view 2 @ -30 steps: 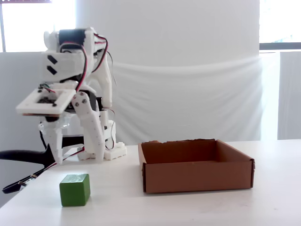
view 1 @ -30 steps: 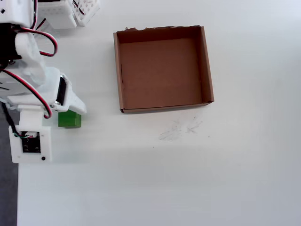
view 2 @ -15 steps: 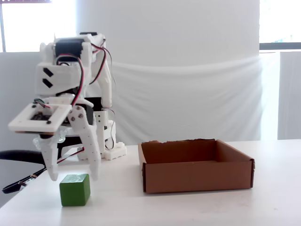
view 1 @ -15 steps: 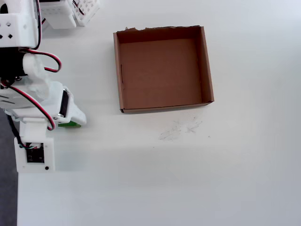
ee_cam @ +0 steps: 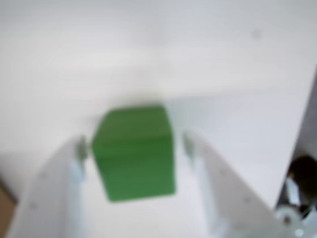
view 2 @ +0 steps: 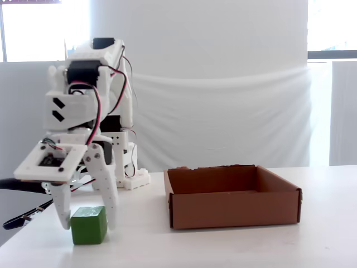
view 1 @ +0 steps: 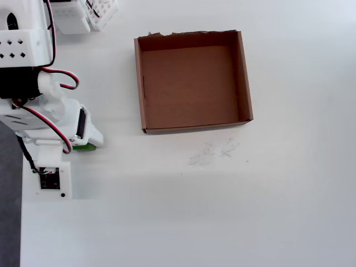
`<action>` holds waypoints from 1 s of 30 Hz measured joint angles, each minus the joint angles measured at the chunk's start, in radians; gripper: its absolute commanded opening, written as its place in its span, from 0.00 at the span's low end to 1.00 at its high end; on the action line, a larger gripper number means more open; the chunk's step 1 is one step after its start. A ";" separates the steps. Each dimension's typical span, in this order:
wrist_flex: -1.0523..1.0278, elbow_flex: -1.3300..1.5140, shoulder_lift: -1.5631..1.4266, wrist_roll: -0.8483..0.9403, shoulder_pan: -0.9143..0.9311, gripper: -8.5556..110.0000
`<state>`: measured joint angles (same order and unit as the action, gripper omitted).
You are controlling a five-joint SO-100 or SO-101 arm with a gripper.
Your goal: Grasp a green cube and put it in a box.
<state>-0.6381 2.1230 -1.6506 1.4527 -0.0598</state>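
Fixed view shows the white end effector (view 2: 86, 223) lowered over the green cube (view 2: 88, 224), its fingers spread apart, one on each side, with narrow gaps visible in the wrist view. The cube sits on the white desk (view 2: 223, 248), well apart from the box (view 2: 234, 204) to its right. Bare desk lies between them.

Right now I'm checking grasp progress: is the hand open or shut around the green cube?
Open. In the wrist view the hand straddles the green cube, with gaps visible between it and both fingers.
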 measured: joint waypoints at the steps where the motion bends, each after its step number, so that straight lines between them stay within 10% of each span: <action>1: 0.000 0.000 0.000 0.000 -0.002 0.28; 30: -0.078 -0.025 0.008 0.000 -0.034 0.22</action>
<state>-0.7164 2.0985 -1.6429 1.4527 -0.0936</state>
